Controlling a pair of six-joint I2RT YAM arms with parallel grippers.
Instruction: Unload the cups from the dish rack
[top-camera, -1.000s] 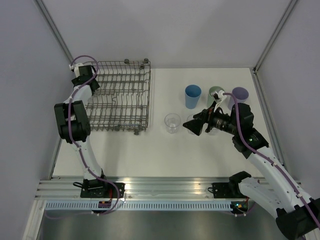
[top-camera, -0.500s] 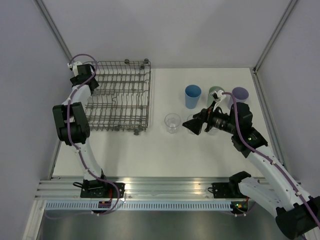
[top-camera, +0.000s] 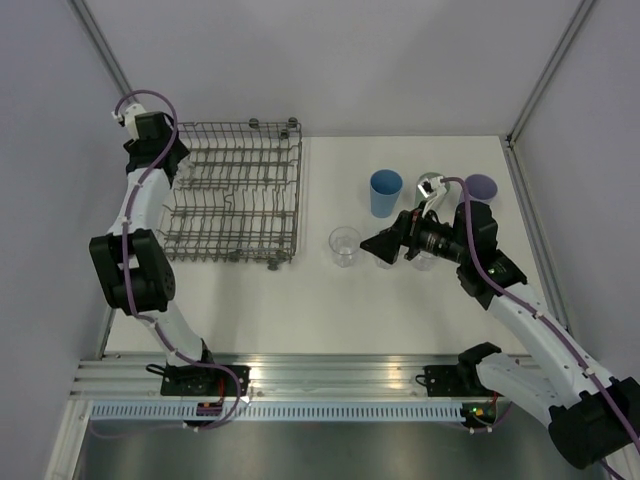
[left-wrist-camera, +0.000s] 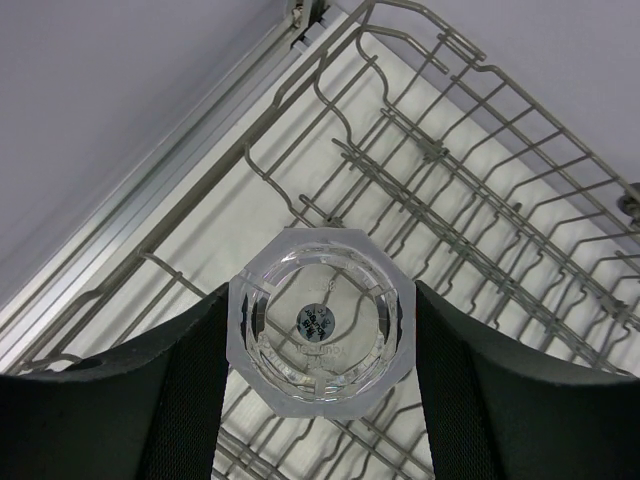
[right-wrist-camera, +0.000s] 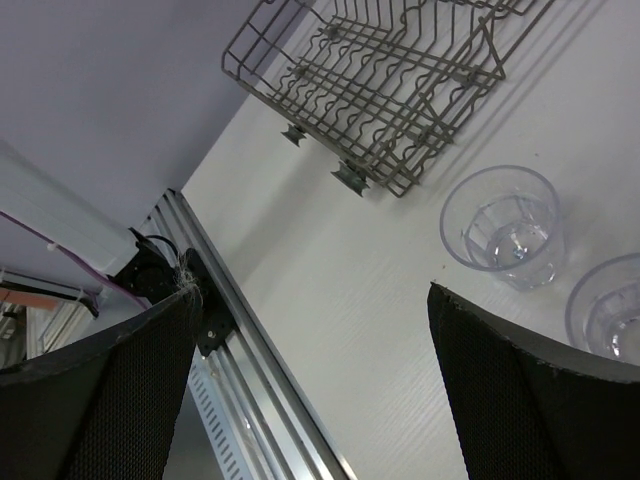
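My left gripper (left-wrist-camera: 320, 296) is shut on a clear cup (left-wrist-camera: 320, 322), whose octagonal base faces the wrist camera; it hangs above the grey wire dish rack (left-wrist-camera: 480, 150). Seen from above, the left gripper (top-camera: 150, 140) is over the far-left corner of the dish rack (top-camera: 298, 190), and the held cup is hidden there. The right gripper (top-camera: 375, 246) is open and empty, hovering high above the table, between a clear cup (top-camera: 345, 245) and the cups to its right. Blue (top-camera: 386, 192), green (top-camera: 432, 185) and purple (top-camera: 481, 187) cups stand behind it. Two clear cups (right-wrist-camera: 500, 225) (right-wrist-camera: 612, 305) show in the right wrist view.
Grey enclosure walls close in on the left, back and right. An aluminium rail (top-camera: 330, 375) with both arm bases runs along the near edge. A metal frame bar (left-wrist-camera: 150, 190) lies just beyond the rack's left side.
The left arm has risen and swung toward the far-left corner, carrying the clear cup up off the rack. The right gripper has barely moved, still open.
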